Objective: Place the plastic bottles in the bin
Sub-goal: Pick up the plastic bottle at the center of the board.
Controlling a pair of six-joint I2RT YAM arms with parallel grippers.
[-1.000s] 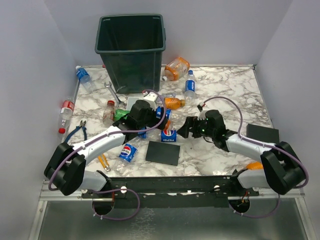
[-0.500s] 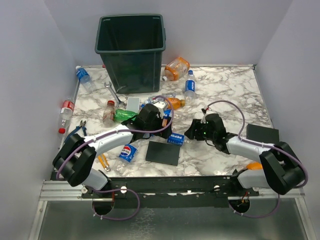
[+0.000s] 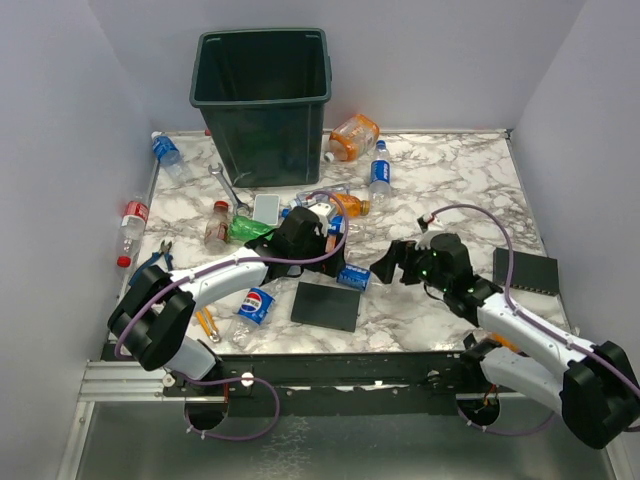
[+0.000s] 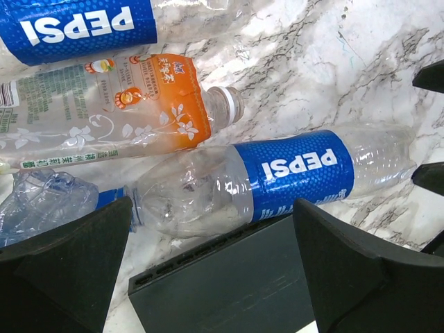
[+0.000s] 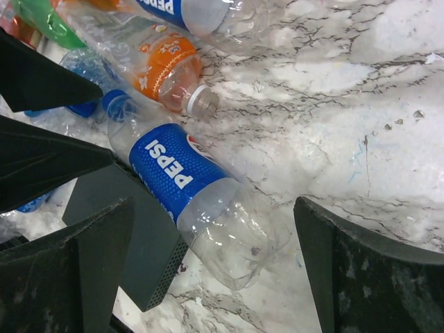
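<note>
Arms low over marble table (image 3: 450,190): L arm (image 3: 215,280) reaches fwd-right, R arm (image 3: 520,325) fwd-left, tips facing. L gripper (image 3: 335,258) and R gripper (image 3: 388,266) both spread wide, empty. Pepsi bottle (image 3: 352,277) lies flat between them, touching black plate (image 3: 326,305). Bin (image 3: 262,100) at rear, well apart.

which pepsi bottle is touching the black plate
The Pepsi bottle beside the right gripper, lying along the black plate's far edge; others, like the one left of the plate, lie clear.
</note>
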